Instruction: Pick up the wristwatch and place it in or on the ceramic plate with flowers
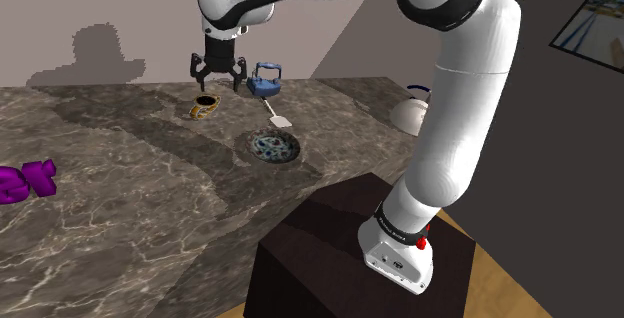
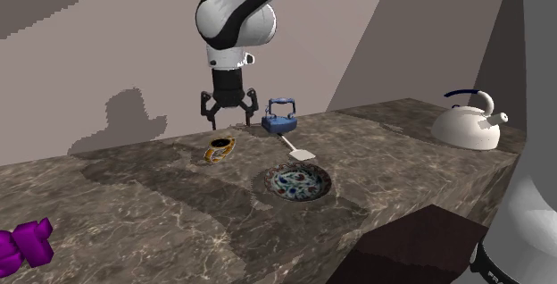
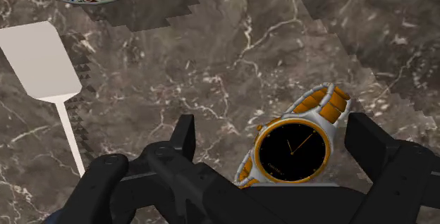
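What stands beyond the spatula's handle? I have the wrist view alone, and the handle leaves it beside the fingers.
Observer: A small blue clothes iron; the spatula has its handle pointing toward it.
Operator: How high am I?
Observer: The gripper hangs above the wristwatch, a clear gap between them.
Operator: And the target?
Observer: The plate is bare; nothing lies in it.
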You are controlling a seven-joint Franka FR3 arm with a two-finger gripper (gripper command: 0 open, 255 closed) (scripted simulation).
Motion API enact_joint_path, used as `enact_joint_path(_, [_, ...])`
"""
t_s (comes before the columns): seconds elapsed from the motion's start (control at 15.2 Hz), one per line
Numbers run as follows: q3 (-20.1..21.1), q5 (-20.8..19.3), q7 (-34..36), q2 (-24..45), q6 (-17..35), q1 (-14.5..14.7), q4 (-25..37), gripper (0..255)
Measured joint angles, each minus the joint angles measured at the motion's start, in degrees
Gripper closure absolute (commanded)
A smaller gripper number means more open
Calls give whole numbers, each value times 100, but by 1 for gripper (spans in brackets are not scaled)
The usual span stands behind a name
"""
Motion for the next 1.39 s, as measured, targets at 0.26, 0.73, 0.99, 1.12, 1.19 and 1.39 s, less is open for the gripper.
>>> enact_joint_path(0.26, [-161, -209, 452, 911, -54, 135, 1030, 0])
enact_joint_path(0.73, [-295, -324, 707, 1634, 79, 220, 1662, 0])
enact_joint_path(0.99, [-308, -344, 724, 1757, 234, 231, 1630, 0])
enact_joint_path(1.12, [-310, -347, 727, 1768, 256, 232, 1620, 0])
enact_joint_path(1.19, [-310, -347, 727, 1769, 261, 232, 1616, 0])
enact_joint_path(1.39, [-310, -348, 728, 1769, 265, 233, 1613, 255])
